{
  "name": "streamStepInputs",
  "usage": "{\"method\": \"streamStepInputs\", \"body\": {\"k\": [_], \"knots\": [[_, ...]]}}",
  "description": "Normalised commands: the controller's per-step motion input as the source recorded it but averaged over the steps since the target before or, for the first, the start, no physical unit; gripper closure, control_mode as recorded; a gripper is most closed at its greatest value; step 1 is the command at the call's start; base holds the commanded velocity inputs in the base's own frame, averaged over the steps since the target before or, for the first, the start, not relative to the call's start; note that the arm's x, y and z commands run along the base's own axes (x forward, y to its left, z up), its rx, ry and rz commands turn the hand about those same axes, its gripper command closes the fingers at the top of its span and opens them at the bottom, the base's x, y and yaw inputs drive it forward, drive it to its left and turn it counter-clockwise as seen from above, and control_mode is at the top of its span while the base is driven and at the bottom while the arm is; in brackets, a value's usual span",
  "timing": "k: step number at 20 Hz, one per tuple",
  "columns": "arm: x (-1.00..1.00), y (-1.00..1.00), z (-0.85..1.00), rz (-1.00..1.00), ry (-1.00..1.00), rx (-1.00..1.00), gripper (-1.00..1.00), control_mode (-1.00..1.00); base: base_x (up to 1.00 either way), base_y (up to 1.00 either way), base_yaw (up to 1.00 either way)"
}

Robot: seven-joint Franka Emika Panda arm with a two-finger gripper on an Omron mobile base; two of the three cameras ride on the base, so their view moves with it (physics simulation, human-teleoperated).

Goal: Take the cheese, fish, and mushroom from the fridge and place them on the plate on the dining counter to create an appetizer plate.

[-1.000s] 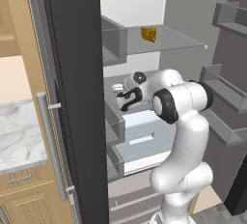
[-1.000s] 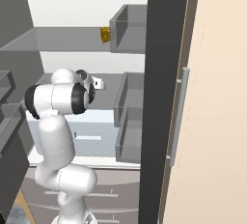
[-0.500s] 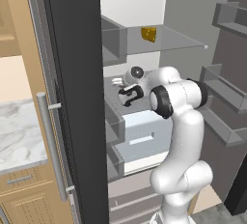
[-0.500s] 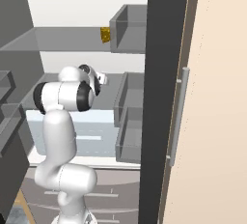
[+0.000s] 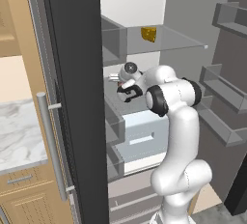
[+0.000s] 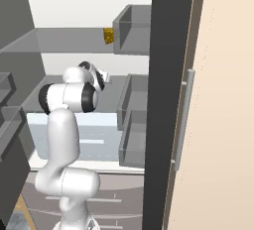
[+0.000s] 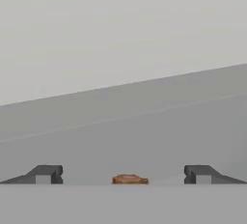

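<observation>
The fridge (image 5: 72, 97) stands open, and my arm reaches onto its middle shelf. On the glass shelf above lies the yellow cheese (image 5: 148, 35), also seen from the right (image 6: 108, 35), above and beyond the hand. My gripper (image 5: 125, 92) is open with nothing held. In the hand view its fingertips (image 7: 46, 175) stand wide apart, and just the top of a low brown-orange food (image 7: 130, 179) shows between them on the grey shelf. I cannot tell whether that is the mushroom or the fish. The plate and the dining counter are out of view.
A pale blue drawer (image 5: 144, 136) sits below the hand. Grey door bins (image 5: 226, 20) line the right door, and more bins (image 6: 134, 35) hang close to the arm's left. The dark left door edge stands beside the hand. A marble wall counter (image 5: 19, 136) lies left.
The hand has pushed a little deeper into the fridge, up and to the left in the left base view. The jaws have stayed wide.
</observation>
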Motion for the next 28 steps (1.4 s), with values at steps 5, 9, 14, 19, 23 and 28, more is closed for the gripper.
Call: {"method": "streamStepInputs", "body": {"k": [5,9,14,19,23,28], "knots": [[-0.01,0.0,-0.76,-0.09,0.03,0.0,-1.0,-1.0,0.0,0.0,0.0],[-0.27,-0.03,-0.77,-0.12,0.07,0.0,-1.0,-1.0,0.0,0.0,0.0],[-0.53,-0.02,-0.79,-0.14,0.08,0.01,-1.0,-1.0,0.0,0.0,0.0],[-0.27,-0.07,-0.54,-0.1,0.02,0.01,-1.0,-1.0,0.0,0.0,0.0],[0.12,-0.24,-0.31,-0.05,0.0,0.0,1.0,-1.0,0.0,0.0,0.0],[0.04,-0.26,-0.38,-0.06,0.0,0.0,1.0,-1.0,0.0,0.0,0.0]]}}
